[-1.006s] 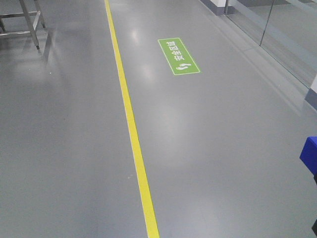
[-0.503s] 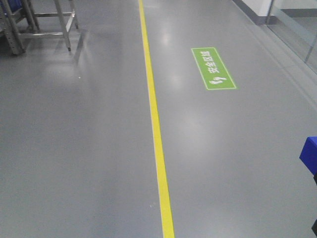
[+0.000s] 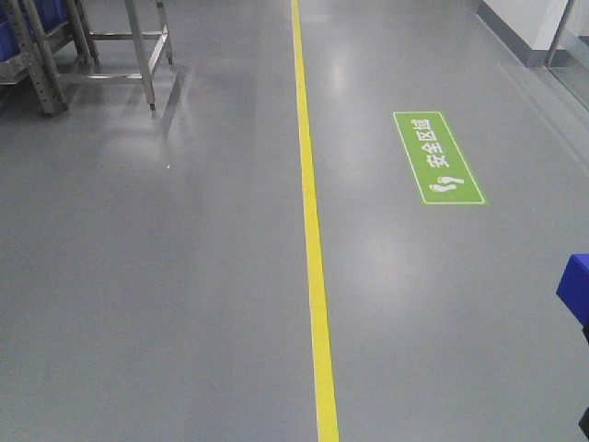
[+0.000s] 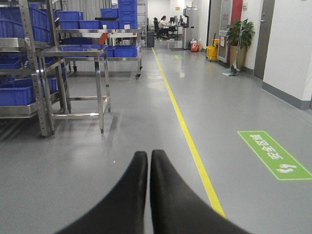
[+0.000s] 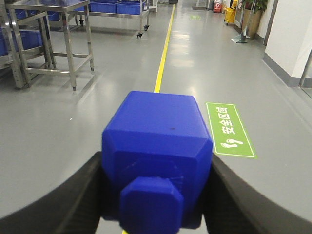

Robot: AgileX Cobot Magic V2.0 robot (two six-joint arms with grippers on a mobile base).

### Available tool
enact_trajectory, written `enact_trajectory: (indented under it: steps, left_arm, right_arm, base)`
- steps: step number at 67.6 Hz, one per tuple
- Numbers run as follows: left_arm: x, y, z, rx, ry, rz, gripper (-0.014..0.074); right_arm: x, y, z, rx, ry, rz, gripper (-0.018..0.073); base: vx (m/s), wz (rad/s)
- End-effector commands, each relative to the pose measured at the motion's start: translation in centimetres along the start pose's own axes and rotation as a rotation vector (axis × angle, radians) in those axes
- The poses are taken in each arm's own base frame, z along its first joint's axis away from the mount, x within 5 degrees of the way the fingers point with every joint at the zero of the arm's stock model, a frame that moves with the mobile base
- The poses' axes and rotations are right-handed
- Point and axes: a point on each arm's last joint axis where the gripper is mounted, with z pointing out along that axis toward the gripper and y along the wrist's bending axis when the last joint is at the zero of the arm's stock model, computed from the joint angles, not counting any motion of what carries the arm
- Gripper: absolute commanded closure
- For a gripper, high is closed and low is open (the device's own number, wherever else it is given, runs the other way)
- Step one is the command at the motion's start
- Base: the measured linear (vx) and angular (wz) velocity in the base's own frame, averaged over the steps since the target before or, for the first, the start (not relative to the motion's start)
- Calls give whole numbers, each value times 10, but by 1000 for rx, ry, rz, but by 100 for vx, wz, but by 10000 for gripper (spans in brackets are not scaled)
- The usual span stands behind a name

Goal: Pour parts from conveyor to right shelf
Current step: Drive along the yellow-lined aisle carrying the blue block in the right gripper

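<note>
The part, a bright-blue block (image 5: 158, 141) with bevelled shoulders and a short knob facing the camera, sits between the black fingers of my right gripper (image 5: 156, 168), which is shut on it above the floor. In the front view a corner of the blue block (image 3: 573, 290) shows at the right edge. My left gripper (image 4: 148, 156) is shut and holds nothing, its fingers pressed together above the grey floor. Steel racks with blue bins (image 4: 22, 78) stand at the left; I cannot tell which is the right shelf. The conveyor is out of view.
A yellow floor line (image 3: 313, 258) runs away from me, with a green floor sign (image 3: 438, 158) to its right. A steel table (image 4: 78, 51) and a rack leg (image 3: 46, 64) stand at the left. A wall (image 4: 287, 48) and a potted plant (image 4: 240, 36) border the right side.
In the front view the yellow line and green sign have slid right and down, and the steel rack and table legs have come in at the top left. The block stays held.
</note>
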Motion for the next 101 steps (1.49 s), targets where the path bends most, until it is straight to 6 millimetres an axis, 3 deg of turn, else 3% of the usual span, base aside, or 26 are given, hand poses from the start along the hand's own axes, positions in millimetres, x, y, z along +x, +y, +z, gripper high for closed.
enact_trajectory:
  steps: [1, 101]
  left_arm:
    - [-13, -1, -2, 7, -97, -14, 603]
    - [-13, -1, -2, 7, -97, -14, 603]
  right_arm:
    - [-14, -4, -1, 35, -86, -5, 561]
    - [-14, -4, -1, 36, -87, -5, 561]
  base:
    - [53, -2]
    - [61, 2]
